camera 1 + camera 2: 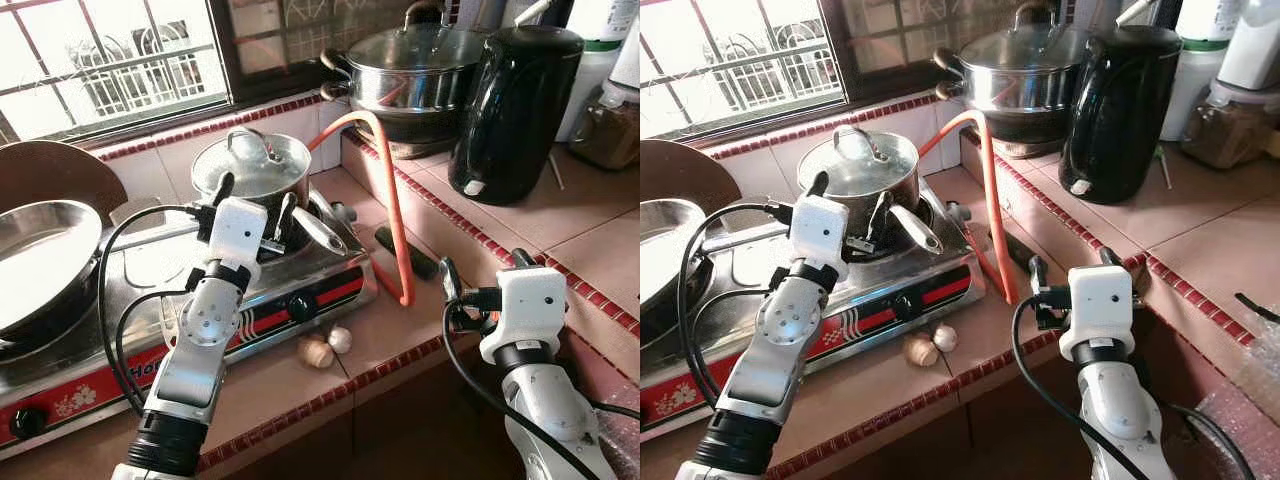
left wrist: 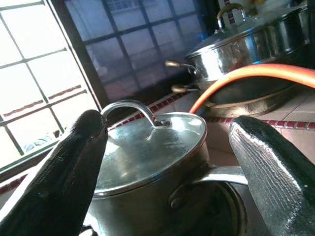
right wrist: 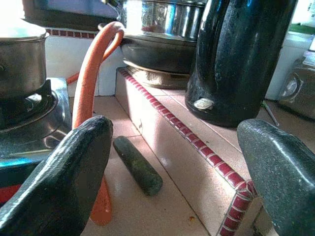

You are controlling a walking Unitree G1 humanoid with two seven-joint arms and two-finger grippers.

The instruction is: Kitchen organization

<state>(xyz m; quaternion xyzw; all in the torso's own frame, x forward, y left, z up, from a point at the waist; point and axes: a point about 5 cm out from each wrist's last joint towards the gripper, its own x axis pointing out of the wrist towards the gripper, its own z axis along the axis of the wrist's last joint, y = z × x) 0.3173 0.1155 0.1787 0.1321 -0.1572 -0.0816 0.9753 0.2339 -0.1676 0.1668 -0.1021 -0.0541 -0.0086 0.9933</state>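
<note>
saucepan (image 1: 250, 172) sits lidded on the stove (image 1: 150, 290); left tool (image 2: 162, 162), spread wide, faces it, likely lining up a grasp. right tool (image 3: 177, 162), also spread, hangs right of the stove over the desk (image 1: 600, 250), toward the dark pestle (image 3: 138, 165).

lidded steel saucepan (image 1: 252, 172) upright on stove burner (image 1: 290, 235); handle pointing toward front

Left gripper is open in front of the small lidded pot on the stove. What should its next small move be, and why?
Probably ease the left gripper forward toward the small pot. Its fingers are open and apart from the pot, with the pot's lid and long handle framed between them in the wrist view, so nothing is grasped yet.
</note>
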